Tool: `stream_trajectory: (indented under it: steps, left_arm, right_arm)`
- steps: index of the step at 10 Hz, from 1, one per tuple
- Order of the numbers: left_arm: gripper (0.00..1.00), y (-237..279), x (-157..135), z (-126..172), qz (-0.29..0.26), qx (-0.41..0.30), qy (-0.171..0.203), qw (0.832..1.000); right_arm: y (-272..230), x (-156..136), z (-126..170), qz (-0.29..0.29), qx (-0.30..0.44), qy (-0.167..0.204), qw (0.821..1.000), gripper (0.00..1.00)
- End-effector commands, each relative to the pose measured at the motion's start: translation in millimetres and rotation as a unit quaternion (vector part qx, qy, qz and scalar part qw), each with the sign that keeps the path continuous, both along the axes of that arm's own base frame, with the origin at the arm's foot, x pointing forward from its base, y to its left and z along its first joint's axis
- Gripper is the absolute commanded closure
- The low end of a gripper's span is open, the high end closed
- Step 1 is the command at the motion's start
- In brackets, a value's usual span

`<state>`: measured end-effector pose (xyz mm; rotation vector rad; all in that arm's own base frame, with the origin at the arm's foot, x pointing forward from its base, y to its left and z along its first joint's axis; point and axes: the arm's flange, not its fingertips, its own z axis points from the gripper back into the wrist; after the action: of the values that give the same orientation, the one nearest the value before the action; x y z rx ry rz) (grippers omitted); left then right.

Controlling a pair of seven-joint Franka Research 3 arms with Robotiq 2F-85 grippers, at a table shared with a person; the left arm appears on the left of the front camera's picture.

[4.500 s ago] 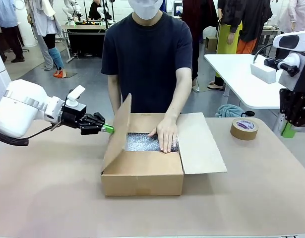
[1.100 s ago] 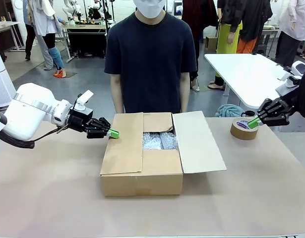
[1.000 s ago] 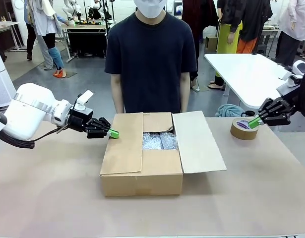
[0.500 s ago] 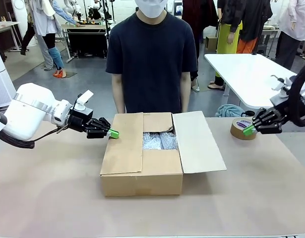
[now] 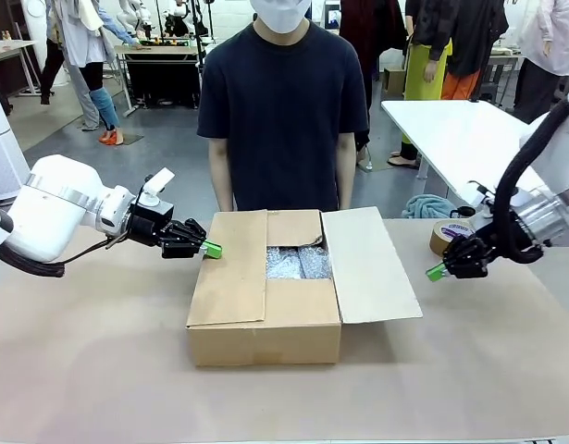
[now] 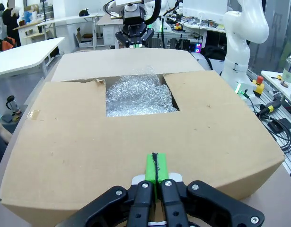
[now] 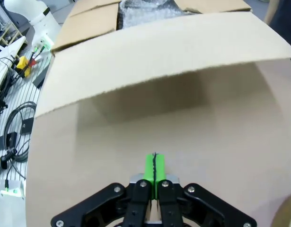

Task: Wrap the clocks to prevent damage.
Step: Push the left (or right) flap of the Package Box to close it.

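The cardboard box (image 5: 265,338) stands mid-table with its left flap (image 5: 227,268) folded flat over the top and its right flap (image 5: 367,264) spread outward. Bubble wrap (image 5: 298,262) fills the opening; the clocks are hidden. My left gripper (image 5: 210,249) is shut, its green tips at the left flap's outer edge. In the left wrist view the left gripper (image 6: 156,168) rests over the flap (image 6: 136,137), with bubble wrap (image 6: 138,94) beyond. My right gripper (image 5: 436,272) is shut and empty, just right of the open flap. In the right wrist view the right gripper (image 7: 154,166) points at the flap (image 7: 159,52).
A person (image 5: 282,102) stands behind the box with both arms down. A roll of brown tape (image 5: 446,234) lies at the back right, partly hidden by my right arm. A white table (image 5: 451,139) stands behind on the right. The brown tabletop (image 5: 265,398) is bare in front.
My right gripper has swung from the tape roll leftward and down to the open right flap. Earlier the person's hand left the box and the left flap came down. The left arm is still.
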<state>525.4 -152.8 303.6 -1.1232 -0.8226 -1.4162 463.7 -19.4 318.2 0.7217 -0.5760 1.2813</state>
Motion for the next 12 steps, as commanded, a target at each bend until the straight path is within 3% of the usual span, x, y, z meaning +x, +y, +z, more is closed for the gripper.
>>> stream_trajectory:
  steps: [1,4,8,12]
  left_arm:
    - [0.99,-0.6,-0.1,-3.4,0.002,0.002,0.003,1.000]
    - [0.99,-0.6,-0.1,-3.4,0.002,0.002,0.003,1.000]
    - [0.99,-0.6,-0.1,-3.4,0.002,0.002,0.003,1.000]
    - [0.99,-0.6,-0.1,-3.4,0.002,0.002,0.003,1.000]
  right_arm:
    - [12.9,10.8,-5.5,0.014,0.054,-0.017,0.998,0.99]
    - [27.0,12.3,-7.1,0.035,0.160,-0.004,0.987,0.99]
    - [31.5,11.0,-4.8,0.043,0.231,0.023,0.972,0.99]
    - [52.8,14.7,3.0,0.031,0.290,-0.005,0.956,0.99]
